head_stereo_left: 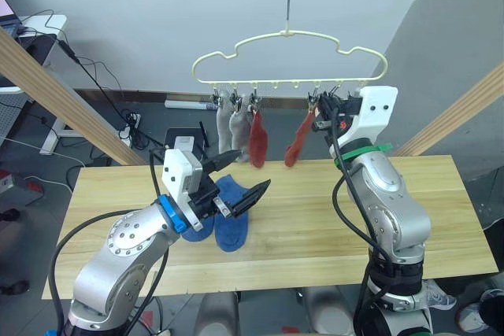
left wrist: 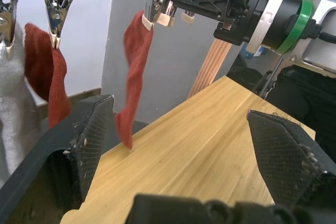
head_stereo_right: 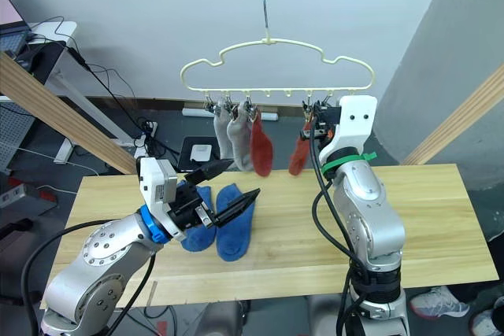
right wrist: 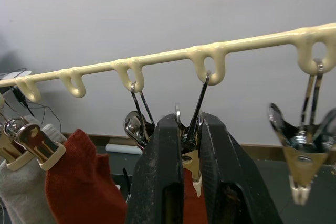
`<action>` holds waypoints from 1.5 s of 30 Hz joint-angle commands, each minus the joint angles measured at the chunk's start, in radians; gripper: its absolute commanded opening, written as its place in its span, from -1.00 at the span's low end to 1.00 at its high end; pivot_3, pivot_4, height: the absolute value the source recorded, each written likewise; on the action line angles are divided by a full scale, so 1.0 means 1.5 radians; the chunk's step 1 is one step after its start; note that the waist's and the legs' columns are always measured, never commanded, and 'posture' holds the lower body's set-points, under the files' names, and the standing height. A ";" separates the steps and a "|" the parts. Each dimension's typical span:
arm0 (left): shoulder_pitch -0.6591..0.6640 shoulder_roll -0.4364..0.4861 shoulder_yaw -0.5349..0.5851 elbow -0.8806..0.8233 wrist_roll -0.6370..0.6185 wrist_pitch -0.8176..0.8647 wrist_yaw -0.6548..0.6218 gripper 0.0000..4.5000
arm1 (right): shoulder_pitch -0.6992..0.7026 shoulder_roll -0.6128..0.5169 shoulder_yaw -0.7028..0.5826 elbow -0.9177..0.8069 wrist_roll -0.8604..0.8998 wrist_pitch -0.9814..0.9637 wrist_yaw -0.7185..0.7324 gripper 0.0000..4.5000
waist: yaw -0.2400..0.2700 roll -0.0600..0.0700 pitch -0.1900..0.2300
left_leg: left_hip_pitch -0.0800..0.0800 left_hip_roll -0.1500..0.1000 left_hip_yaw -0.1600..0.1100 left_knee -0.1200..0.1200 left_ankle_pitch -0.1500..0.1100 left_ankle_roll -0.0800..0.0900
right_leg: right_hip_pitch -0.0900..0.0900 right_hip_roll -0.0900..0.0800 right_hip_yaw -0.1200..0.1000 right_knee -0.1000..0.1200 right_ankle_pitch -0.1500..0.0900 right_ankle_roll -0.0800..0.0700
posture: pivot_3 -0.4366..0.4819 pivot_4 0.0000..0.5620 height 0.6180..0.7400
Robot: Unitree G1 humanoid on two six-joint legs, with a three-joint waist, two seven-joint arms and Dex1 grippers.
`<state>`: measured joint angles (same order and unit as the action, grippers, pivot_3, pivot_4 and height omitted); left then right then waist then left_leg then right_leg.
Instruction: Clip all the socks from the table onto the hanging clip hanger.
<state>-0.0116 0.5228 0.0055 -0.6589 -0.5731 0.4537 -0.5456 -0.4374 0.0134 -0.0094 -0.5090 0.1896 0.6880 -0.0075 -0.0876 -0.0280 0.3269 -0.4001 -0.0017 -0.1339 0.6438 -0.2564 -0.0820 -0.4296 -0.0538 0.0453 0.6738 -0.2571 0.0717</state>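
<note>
Right gripper [right wrist: 191, 182] clamped on a clip [right wrist: 192, 167] of the hanger [head_stereo_left: 291, 35]; left gripper [head_stereo_left: 240, 179] wide apart, empty, over blue socks [head_stereo_left: 231, 222].

Silver arms w/ black cables; white wrist blocks; blue band left, green right.

A plain white wall [head_stereo_left: 157, 13] runs behind the surface, with a dark baseboard [head_stereo_left: 142, 98] at its foot. To the right of the wall a grey wall [head_stereo_left: 449, 45] meets it at a slanted edge. Light wooden poles [head_stereo_left: 55, 88] slope down on both sides of the wall, the right one [head_stereo_left: 461, 112] crossing the grey wall. Left of the wall stands a white desk [head_stereo_left: 43, 25] with black cables [head_stereo_left: 98, 76] trailing down to a power strip [head_stereo_left: 130, 123] on the dark grey floor [head_stereo_left: 47, 186]. A long white bar [head_stereo_left: 187, 104] lies along the baseboard. Light is even and soft.
</note>
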 commanded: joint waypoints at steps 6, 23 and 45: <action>0.019 0.033 -0.030 0.018 0.066 -0.005 -0.020 1.00 | -0.008 -0.111 -0.081 -0.059 0.138 0.100 0.127 -0.95 | 0.000 0.000 0.000 | 0.000 0.000 0.000 0.000 0.000 0.000 | 0.000 0.000 0.000 0.000 0.000 0.000 | -0.33 0.12 1.00; -0.160 0.032 -0.168 0.468 0.380 -0.134 -0.011 1.00 | -0.091 -0.346 -0.152 0.053 0.393 0.269 0.335 -0.95 | -0.003 0.001 0.000 | -0.001 -0.001 0.001 0.000 0.000 0.000 | 0.000 -0.001 0.000 -0.001 0.000 0.000 | -0.44 0.16 1.00; -0.144 -0.014 -0.189 0.527 0.406 -0.216 -0.102 -0.49 | -0.103 -0.352 -0.142 0.072 0.389 0.231 0.300 -0.95 | -0.018 0.001 0.000 | 0.000 -0.001 0.000 0.001 0.000 0.001 | 0.000 -0.001 0.000 0.001 0.000 0.000 | -0.50 0.16 1.00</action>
<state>-0.2448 0.5090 -0.2872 0.1578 0.0411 0.1428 -0.6947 -0.5815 -0.5030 -0.2123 -0.3859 0.7671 1.0560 0.4412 -0.1148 -0.0270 0.3276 -0.4006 -0.0028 -0.1332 0.6447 -0.2570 -0.0809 -0.4298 -0.0550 0.0454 0.6751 -0.2572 0.0715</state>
